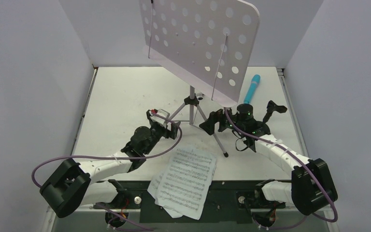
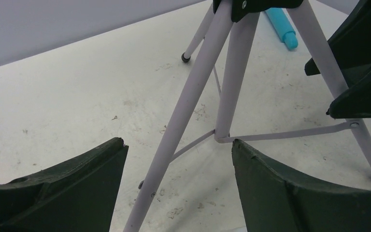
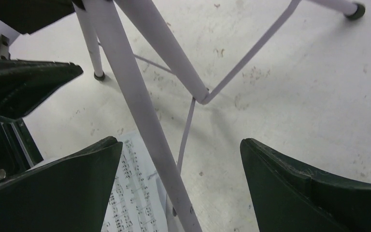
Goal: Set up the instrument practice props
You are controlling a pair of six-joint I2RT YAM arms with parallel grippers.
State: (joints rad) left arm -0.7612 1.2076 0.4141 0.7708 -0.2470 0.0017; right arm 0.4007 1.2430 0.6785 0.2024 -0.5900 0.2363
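The lilac music stand stands upright mid-table on its tripod, its perforated desk tilted toward the camera. My left gripper is open at the tripod's left side. In its wrist view one leg runs between the fingers untouched. My right gripper is open at the right side, with a leg passing between its fingers. White sheet-music pages lie at the near edge. The turquoise microphone lies behind the stand. A black clip, apparently the mic stand's, shows behind my right wrist.
White walls close the table on the left, back and right. The tripod's thin braces and rubber feet spread low over the table between both grippers. The black base rail runs along the near edge under the pages.
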